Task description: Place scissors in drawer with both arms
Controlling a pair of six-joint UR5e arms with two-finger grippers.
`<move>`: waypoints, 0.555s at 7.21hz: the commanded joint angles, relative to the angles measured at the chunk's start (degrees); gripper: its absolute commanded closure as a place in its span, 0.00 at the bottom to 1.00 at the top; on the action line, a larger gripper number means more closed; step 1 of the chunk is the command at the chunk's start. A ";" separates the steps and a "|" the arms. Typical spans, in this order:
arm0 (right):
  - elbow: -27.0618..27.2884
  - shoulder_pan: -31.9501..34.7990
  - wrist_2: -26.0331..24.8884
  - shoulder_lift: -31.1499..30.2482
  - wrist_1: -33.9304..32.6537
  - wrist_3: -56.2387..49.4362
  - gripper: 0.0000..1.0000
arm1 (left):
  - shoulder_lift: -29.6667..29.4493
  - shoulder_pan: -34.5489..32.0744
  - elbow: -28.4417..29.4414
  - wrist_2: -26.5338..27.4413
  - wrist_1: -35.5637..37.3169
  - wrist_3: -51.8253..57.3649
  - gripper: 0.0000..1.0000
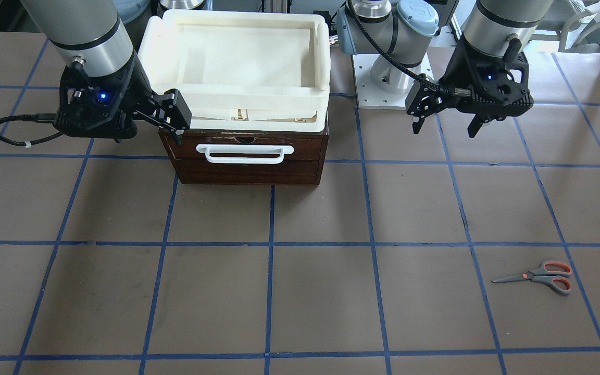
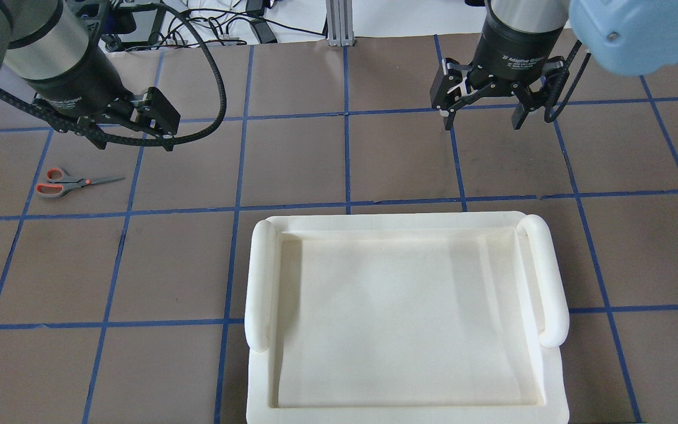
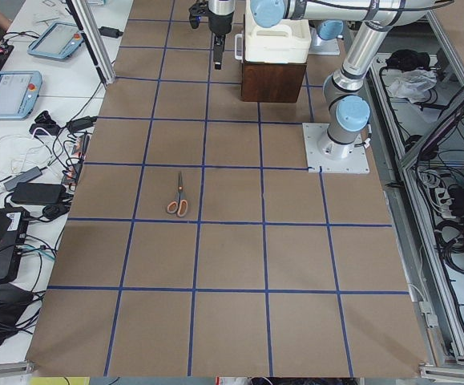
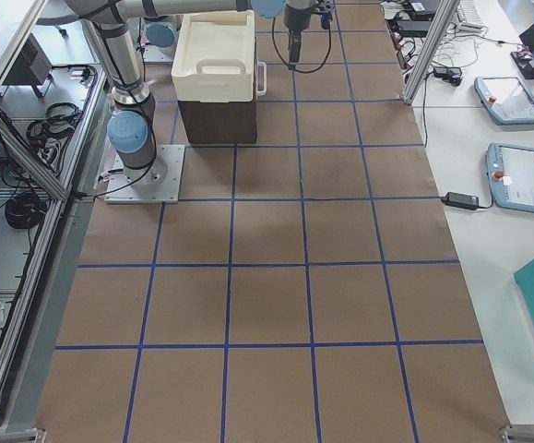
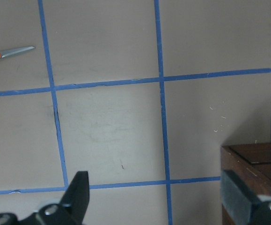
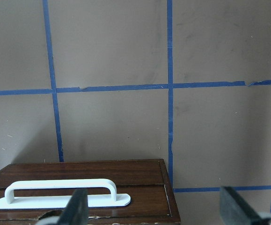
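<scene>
The scissors (image 1: 539, 277) lie flat on the brown table, far from the drawer; they also show in the overhead view (image 2: 74, 182), and their blade tip shows in the left wrist view (image 5: 11, 51). The dark wooden drawer (image 1: 248, 169) is closed, with its white bar handle (image 1: 245, 152) on the front. My left gripper (image 1: 446, 127) is open and empty, hovering beside the drawer, well apart from the scissors. My right gripper (image 2: 483, 121) is open and empty, hovering by the drawer's other front corner. The handle shows below it in the right wrist view (image 6: 62, 192).
A cream-white plastic tray (image 2: 398, 221) sits on top of the drawer box. The left arm's base plate (image 1: 391, 96) stands behind the drawer. Tablets (image 4: 511, 97) and cables lie on white side benches past the table's edge. Blue tape lines grid the table.
</scene>
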 commanded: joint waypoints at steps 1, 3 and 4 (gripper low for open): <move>0.09 0.03 -0.02 -0.03 0.27 0.00 0.00 | -0.33 1.94 -0.67 0.52 0.50 3.34 0.00; 0.26 0.47 0.25 1.45 0.27 1.30 0.00 | -0.60 2.21 -1.38 0.10 0.77 4.36 0.00; 1.05 2.56 0.16 4.43 -0.25 6.80 0.00 | -0.43 2.30 -1.29 0.27 0.77 4.59 0.00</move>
